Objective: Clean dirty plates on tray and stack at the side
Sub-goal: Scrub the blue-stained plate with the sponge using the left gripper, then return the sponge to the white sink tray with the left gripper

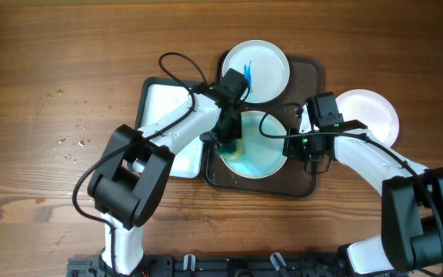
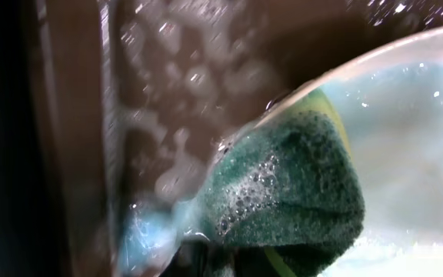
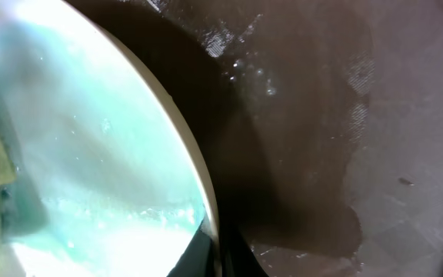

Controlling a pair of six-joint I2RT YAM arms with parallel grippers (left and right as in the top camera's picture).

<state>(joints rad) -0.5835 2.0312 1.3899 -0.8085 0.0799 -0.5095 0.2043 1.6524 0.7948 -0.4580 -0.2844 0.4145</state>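
The tabletop [image 1: 52, 61] was brown wood with a clear grain, and a few pale crumbs [image 1: 68, 142] lay toward its left edge. Around the middle of it, a little toward the right edge, lay the dark tray [image 1: 308, 73]. Its floor was wet, with drops and a shining film of water. Just beside the tray, on the left, stood a white tub [image 1: 164, 108].

The soapy plate [image 1: 261, 154] lay on the near half of the tray, covered with teal water. The left gripper [image 1: 228, 145] held a green sponge [image 2: 291, 192], full of foam, which lay against this plate at its left rim. The right gripper [image 1: 304, 150] was at the right rim of the same plate; I could not tell if its fingers were closed on the rim. The smeared plate [image 1: 264, 65], with a blue mark, lay at the far end of the tray. The white plate [image 1: 371, 111] lay on bare wood near the tray, toward the right edge.
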